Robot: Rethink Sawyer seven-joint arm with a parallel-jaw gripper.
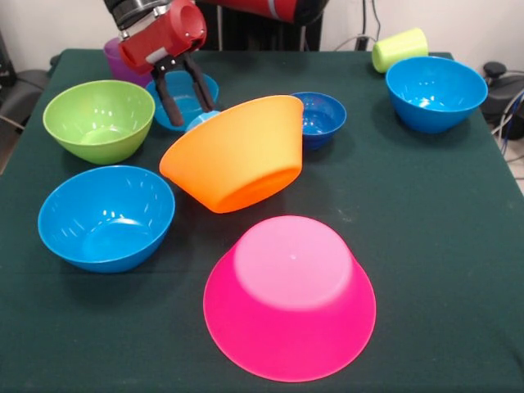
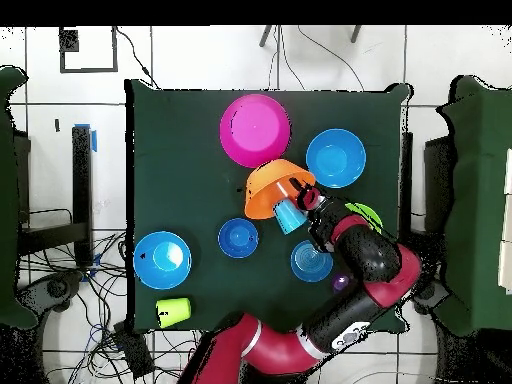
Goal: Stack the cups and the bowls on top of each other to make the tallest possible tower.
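Gripper [image 1: 190, 115] at orange bowl [image 1: 237, 155] rim | pink bowl [image 1: 291, 299] apart

The front camera sat low and close across the counter [image 1: 426, 246], looking over the pink bowl [image 1: 290, 299] toward the arm, while the overhead camera looked straight down from far higher, and both views shared the counter [image 2: 170, 170] and that pink bowl [image 2: 255, 130].
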